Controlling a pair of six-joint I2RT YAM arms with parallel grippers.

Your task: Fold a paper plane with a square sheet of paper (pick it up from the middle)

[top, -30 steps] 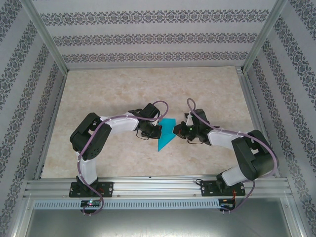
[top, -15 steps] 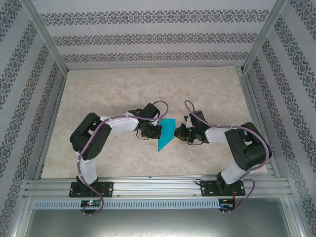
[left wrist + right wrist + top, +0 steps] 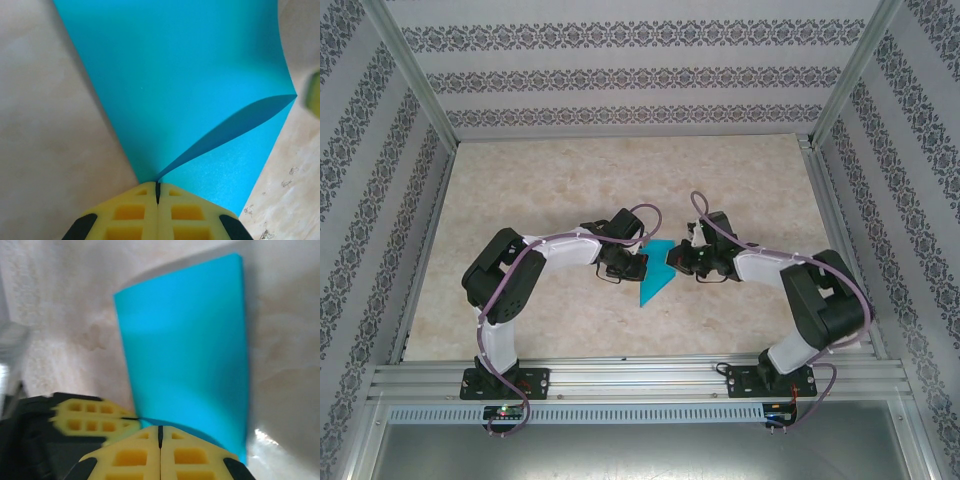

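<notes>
Paper first, seen from the top camera: the paper sheet [image 3: 656, 275], folded to a teal wedge with its point toward the near edge, lies in the middle of the table [image 3: 570, 180]. The left gripper [image 3: 640, 262] meets its left edge and the right gripper [image 3: 672, 262] its right edge, so the two black heads face each other with the sheet between them. Purple cables [image 3: 650, 215] loop over both arms. Patterned walls [image 3: 620, 80] and a metal frame [image 3: 630, 378] close in the table on all sides.

From the left wrist, the left gripper's [image 3: 157, 186] yellow fingers [image 3: 130, 212] are pressed together and pinch the paper sheet [image 3: 175, 80] where two layers run to a point. The upper layer bows up and throws a dark curved shadow on the layer below. A blurred yellow-green edge shows at the right border, just past the sheet's corner.

From the right wrist, the picture is smeared. The right gripper's [image 3: 160, 430] fingers [image 3: 195, 457] are pressed together at the near edge of the paper sheet [image 3: 185, 350]; whether paper is caught between them I cannot tell. The left gripper [image 3: 122, 417] sits just beside them on the left, touching the same edge.
</notes>
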